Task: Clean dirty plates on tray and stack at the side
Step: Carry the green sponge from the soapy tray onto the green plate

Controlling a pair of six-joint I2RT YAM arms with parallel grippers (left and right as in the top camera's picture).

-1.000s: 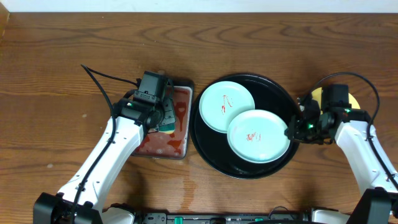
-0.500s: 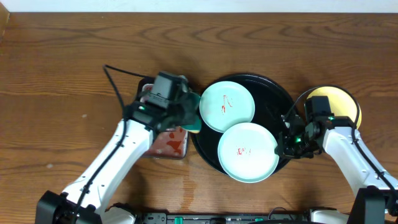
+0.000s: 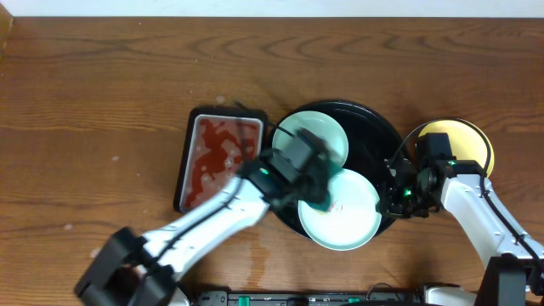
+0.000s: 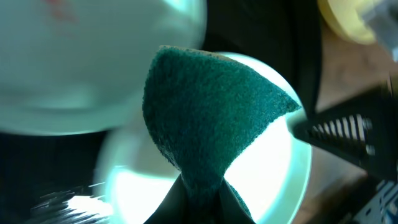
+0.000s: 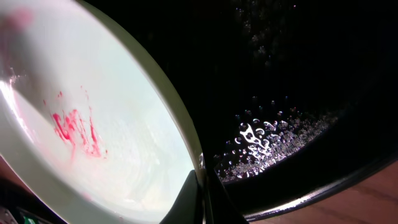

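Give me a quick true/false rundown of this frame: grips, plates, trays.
1. The left gripper is shut on a green sponge. True.
2. The yellow plate lies on the black tray. False: it lies on the table, to the right of the tray.
3. The right gripper pinches the rim of the near mint plate. True.
4. The rectangular metal tray is dry. False: it holds red liquid.
5. The near mint plate is clean. False: red marks show on it in the right wrist view.
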